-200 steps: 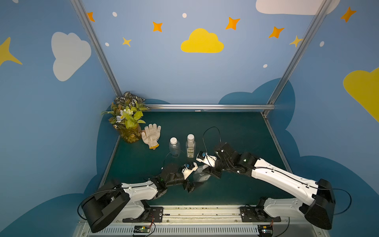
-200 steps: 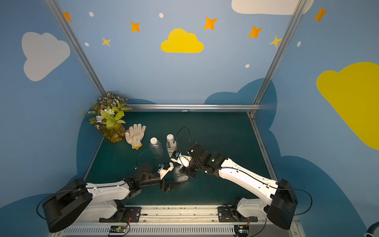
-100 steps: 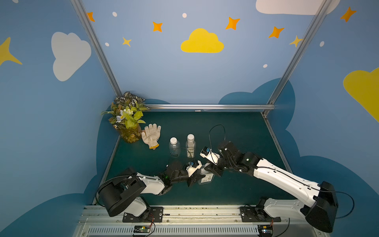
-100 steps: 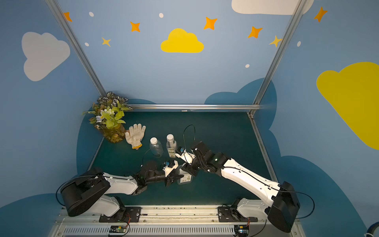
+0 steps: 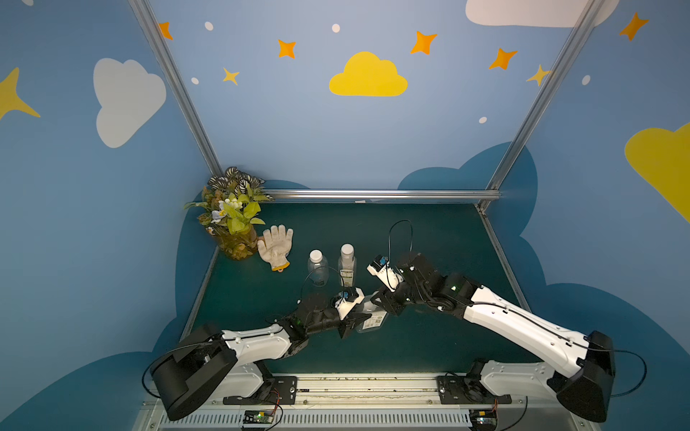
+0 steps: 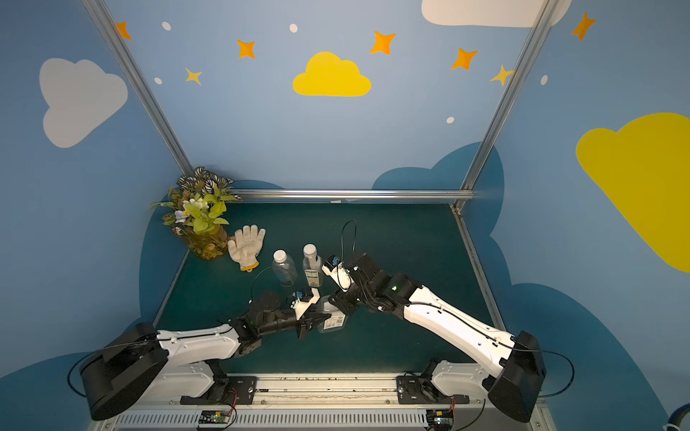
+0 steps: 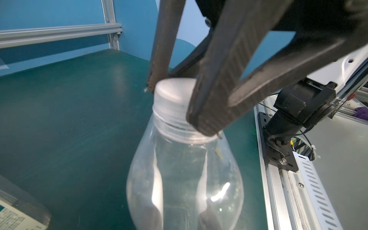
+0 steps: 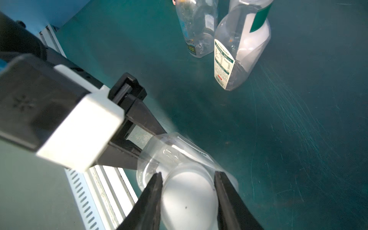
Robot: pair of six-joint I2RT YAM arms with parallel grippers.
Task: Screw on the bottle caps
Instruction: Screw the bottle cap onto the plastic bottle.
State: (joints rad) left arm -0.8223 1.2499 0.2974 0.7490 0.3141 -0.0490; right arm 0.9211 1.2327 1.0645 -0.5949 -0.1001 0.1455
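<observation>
Tightening step, I think: right end effector (image 8: 188,174) pinches the cap (image 8: 189,201), left end effector (image 8: 149,148) clamps the bottle (image 7: 185,179) beneath it; next needs a firm wrist turn.

Three clear plastic bottles, each with a white screw cap on its neck.
Round bottle (image 5: 318,269) and slim labelled bottle (image 5: 347,265): upright, side by side at mid-tabletop (image 5: 429,231), round bottle's cap (image 5: 316,255) and slim bottle's cap (image 5: 347,249) on. Wide labelled bottle (image 5: 370,318): nearer the front, body clamped in the jaws of the left gripper (image 8: 152,148); third cap (image 8: 189,199) seated on its neck, pinched between the jaws of the right gripper (image 8: 188,175). Base contact with tabletop: cannot tell.
</observation>
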